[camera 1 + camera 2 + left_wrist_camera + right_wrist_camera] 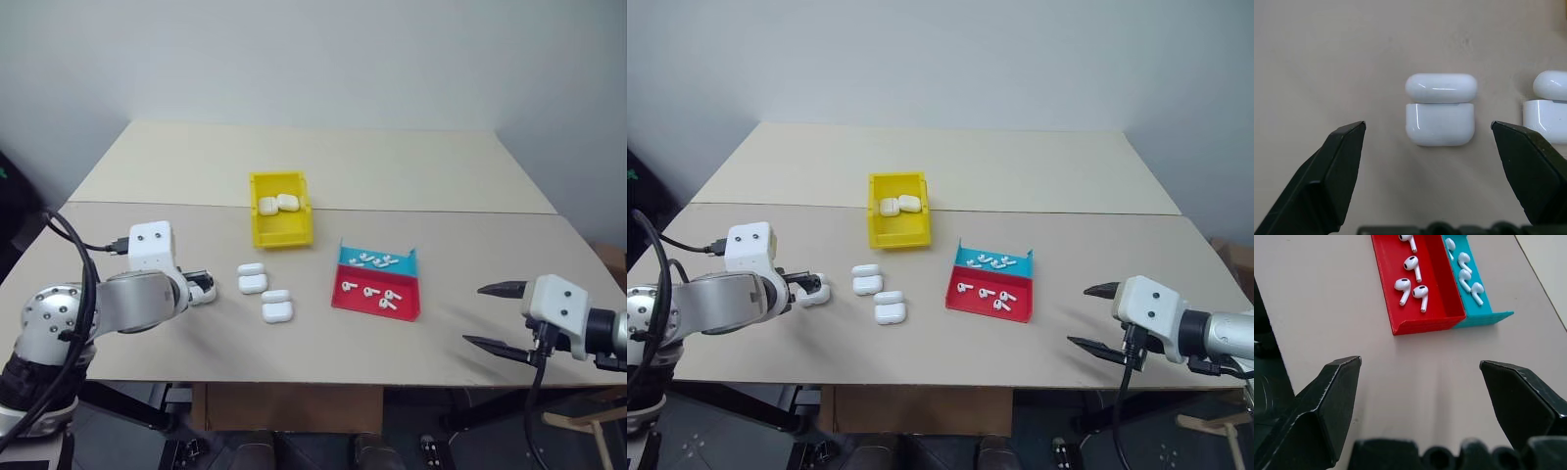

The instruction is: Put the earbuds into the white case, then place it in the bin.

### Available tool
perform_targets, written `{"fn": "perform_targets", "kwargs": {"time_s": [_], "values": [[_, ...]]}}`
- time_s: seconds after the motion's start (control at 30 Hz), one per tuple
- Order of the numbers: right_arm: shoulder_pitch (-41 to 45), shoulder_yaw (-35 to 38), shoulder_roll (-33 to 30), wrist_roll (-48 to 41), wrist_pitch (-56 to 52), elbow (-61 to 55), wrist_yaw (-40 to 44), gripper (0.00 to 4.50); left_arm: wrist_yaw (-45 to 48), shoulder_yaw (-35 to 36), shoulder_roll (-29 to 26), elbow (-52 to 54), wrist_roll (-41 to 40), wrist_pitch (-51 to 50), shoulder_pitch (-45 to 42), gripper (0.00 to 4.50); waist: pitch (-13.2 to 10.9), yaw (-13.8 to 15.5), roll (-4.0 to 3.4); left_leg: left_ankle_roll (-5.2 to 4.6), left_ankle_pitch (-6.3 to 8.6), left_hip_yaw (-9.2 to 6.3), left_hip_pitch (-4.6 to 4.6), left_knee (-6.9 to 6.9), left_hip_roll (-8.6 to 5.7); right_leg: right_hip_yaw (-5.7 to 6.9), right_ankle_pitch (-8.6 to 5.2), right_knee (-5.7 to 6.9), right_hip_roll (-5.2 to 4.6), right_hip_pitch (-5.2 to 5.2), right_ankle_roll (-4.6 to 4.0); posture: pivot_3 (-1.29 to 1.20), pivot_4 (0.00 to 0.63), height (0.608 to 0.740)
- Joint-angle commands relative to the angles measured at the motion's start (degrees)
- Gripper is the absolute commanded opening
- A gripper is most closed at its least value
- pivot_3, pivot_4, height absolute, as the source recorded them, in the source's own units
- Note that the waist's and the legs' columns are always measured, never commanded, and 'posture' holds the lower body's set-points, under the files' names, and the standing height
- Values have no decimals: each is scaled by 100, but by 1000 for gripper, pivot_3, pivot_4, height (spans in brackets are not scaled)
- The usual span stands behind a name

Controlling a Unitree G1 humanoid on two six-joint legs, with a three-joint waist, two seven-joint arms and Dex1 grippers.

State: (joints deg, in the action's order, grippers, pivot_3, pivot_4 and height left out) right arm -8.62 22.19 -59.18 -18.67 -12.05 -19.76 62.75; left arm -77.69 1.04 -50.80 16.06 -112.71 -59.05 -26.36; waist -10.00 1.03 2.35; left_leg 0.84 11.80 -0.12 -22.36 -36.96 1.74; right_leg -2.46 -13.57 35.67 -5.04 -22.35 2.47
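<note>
A second white case (1550,112) gets cut off at the left wrist view's edge, and the red and teal tray (1425,323) is clipped in the right wrist view.

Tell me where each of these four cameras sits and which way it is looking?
Left eye view: on the head, looking forward and down at the beige table; both arms show, left gripper and right gripper open.
Right eye view: beside it, same scene, with the small yellow plastic bin.
Left wrist view: along its two black fingers at a glossy white closed case.
Right wrist view: along its fingers at the shallow red and teal tray of tiny white earbuds.
Shared: that tray shows in the eye views too.
</note>
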Motion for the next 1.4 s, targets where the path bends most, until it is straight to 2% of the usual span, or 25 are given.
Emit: {"fn": "perform_targets", "kwargs": {"time_s": [0.03, 0.67, 0.9, 1.07, 1.4], "values": [[-91, 343, 17, 0, -35, -187, -90, 4500, 222, 73, -42, -209, -29, -249, -221, 4482, 0, -1, 0, 0, 0, 0, 0, 0, 0, 0, 0, 0, 0, 0, 0, 0, 150, 740], [-211, 382, 64, 24, -53, -256, -287, 4500, 104, -260, 403, -1044, -29, -643, -540, 4482, -2, -27, 4, 9, -5, -1, -1, 3, -2, 0, -3, 0, -3, 0, 10, 0, 150, 740], [-263, 436, 79, 60, -71, -271, -302, 4500, 127, -505, 331, -1499, -29, -804, -919, 4482, -2, -27, 4, 11, -6, -3, -3, 4, -3, 2, -2, 0, -4, -1, 10, 0, 150, 740], [-327, 486, 87, 102, -72, -300, -334, 4500, 225, -510, 594, -1850, -29, -923, -1035, 4482, -2, -29, 4, 11, -6, -3, -3, 4, -4, 2, 0, -1, -4, -1, 17, 0, 150, 740], [-487, 551, 203, 151, -135, -453, -422, 4500, 168, -645, 437, -1978, -29, -948, -1126, 4482, -4, -32, 8, 13, -7, -4, -5, 7, -4, 2, 4, -1, -5, -4, 23, 0, 150, 740]]}}
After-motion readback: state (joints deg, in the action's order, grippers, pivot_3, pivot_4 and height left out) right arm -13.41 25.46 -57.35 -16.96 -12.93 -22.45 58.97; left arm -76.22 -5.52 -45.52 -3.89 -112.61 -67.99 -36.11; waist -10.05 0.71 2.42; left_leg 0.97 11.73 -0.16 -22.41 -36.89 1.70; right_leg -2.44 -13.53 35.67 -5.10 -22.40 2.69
